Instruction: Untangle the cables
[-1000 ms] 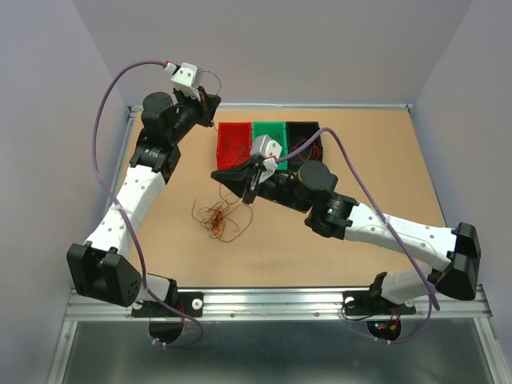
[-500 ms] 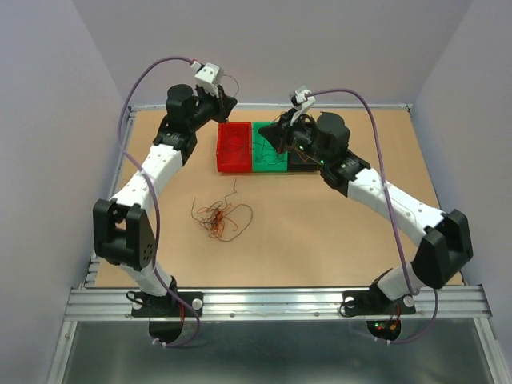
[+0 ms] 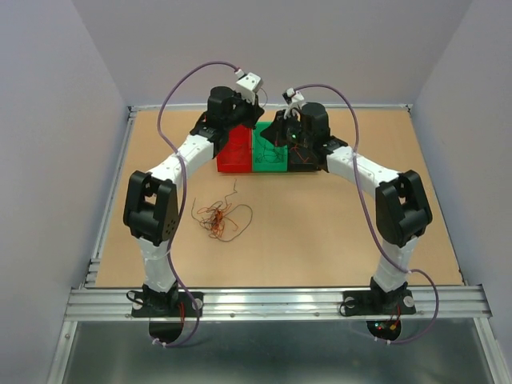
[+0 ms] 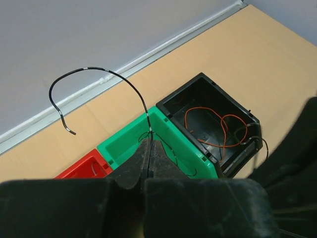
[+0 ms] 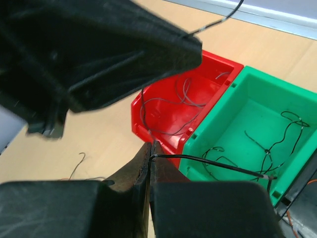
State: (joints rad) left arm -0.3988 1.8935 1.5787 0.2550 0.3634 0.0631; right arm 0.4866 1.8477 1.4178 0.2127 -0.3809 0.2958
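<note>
The left gripper (image 4: pixel 150 148) is clenching a black wire (image 4: pixel 130 83) at its very tip, and the wire is arcing up and away above the green bin (image 4: pixel 126 141). The right gripper (image 5: pixel 150 148) is likewise pinching a dark wire (image 5: pixel 213 166), which is stretching sideways across the green bin's rim, with its bare end hanging over the inside. Both are hovering close together above the row of bins at the far side of the desk (image 3: pixel 336 224). I cannot tell whether they are holding two wires or two ends of one.

The rest of the cables (image 3: pixel 220 218) are lying in a loose curly clump on the desk, well apart from the bins and nearer the arm bases.

The red bin (image 5: pixel 218 62) is holding greyish wires, the green one dark wires, and the black bin (image 4: pixel 208 87) orange ones. So the step in hand is probably dropping dark wire into the green bin.

Doing it well means:
- bringing each wire down until most of it is sitting below the bin walls before letting go, since wire this springy is likely to flip out;
- releasing one gripper at a time;
- watching that the two grippers are not bumping each other;
- lifting straight up afterwards, so that nothing is getting dragged back out.
</note>
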